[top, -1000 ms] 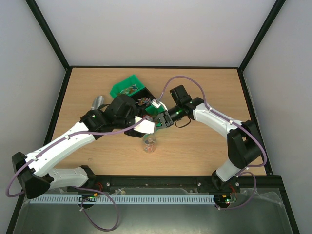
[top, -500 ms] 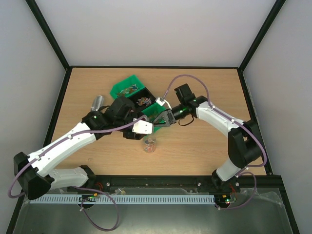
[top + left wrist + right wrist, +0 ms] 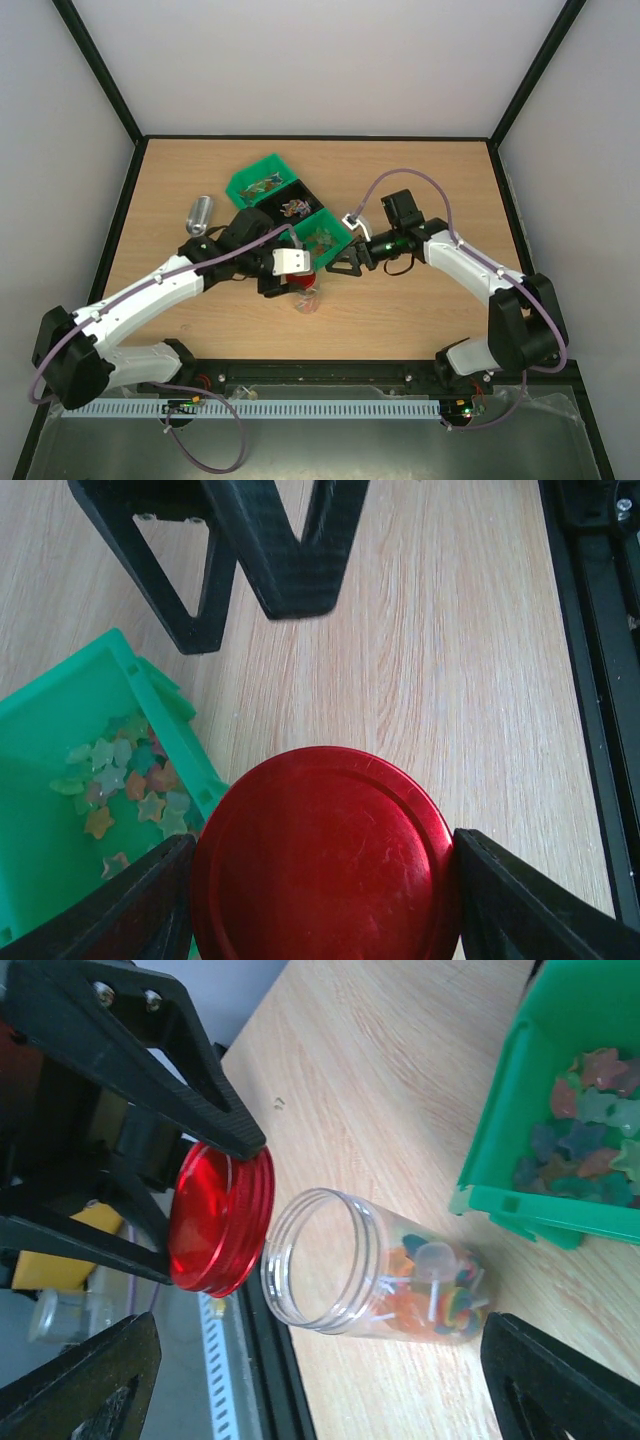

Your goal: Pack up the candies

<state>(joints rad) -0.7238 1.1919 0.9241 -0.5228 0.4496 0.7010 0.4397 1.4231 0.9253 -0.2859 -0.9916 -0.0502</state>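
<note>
My left gripper [image 3: 322, 900] is shut on a round red lid [image 3: 325, 850], one finger on each side of its rim. The lid [image 3: 220, 1215] hangs close beside the open mouth of a clear jar [image 3: 350, 1275], apart from it. The jar [image 3: 307, 300] stands upright on the table and holds candies [image 3: 440, 1295], some on white sticks. More candies [image 3: 120, 780], star-shaped, lie in a green bin [image 3: 160, 705]. My right gripper [image 3: 330, 1380] stands open just right of the jar with nothing between its fingers [image 3: 90, 1380]. In the top view it [image 3: 338, 264] is beside the bin [image 3: 325, 232].
Two more bins [image 3: 262, 180] [image 3: 297, 207] with sweets stand behind the green one. A silver metal scoop [image 3: 201, 212] lies at the left. The black rail of the table's near edge [image 3: 590, 680] runs close by the jar.
My right gripper has opened and drawn back to the right. My left gripper has carried the red lid toward the near edge, down by the jar.
</note>
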